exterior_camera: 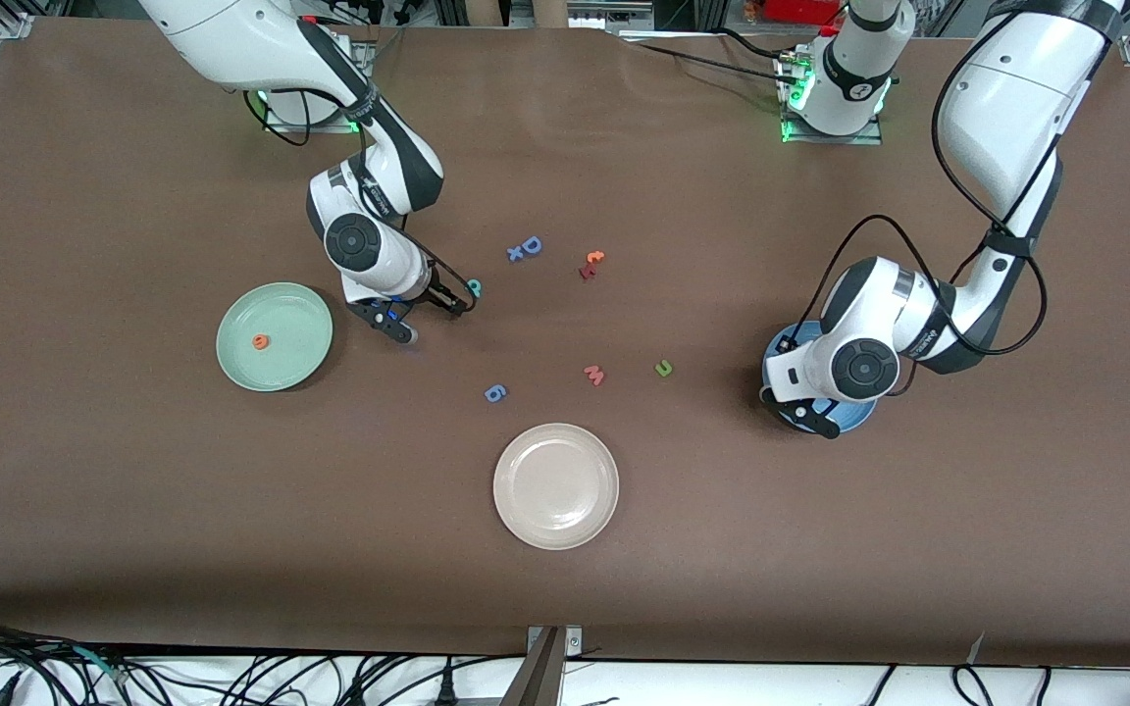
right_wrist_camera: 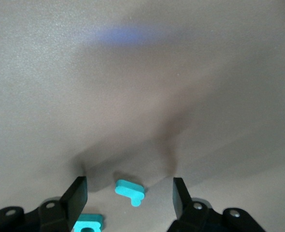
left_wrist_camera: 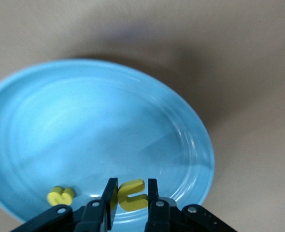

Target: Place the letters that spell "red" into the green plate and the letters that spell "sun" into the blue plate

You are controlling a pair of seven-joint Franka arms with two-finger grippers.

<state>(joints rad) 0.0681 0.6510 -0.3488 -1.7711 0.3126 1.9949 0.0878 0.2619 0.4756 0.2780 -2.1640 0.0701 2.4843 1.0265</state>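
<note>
1. The round pale mint-green plastic plate lies on the brown tabletop toward the right arm's end and holds one tiny orange foam letter "e".
2. The round medium-blue plastic plate lies toward the left arm's end, mostly covered by the left arm in the front view. In the left wrist view it holds a small yellow foam letter with two rounded lobes near its rim.
3. The left gripper hangs low over the blue plate, its fingers pinched on a yellow foam "s" that stands on edge between them.
4. The round cream-white plastic plate sits nearest the front camera's edge of the tabletop, with no letters in it.
5. The right gripper hovers low over the tabletop beside the green plate, fingers spread apart, with a tiny teal foam letter lying between them on the table and a second teal foam letter just beside one finger.
6. Loose letters readable on the tabletop's middle: an olive-green "n", a pink "w", a blue "6" shape, a blue capital "D" and a red-orange letter pair.
</note>
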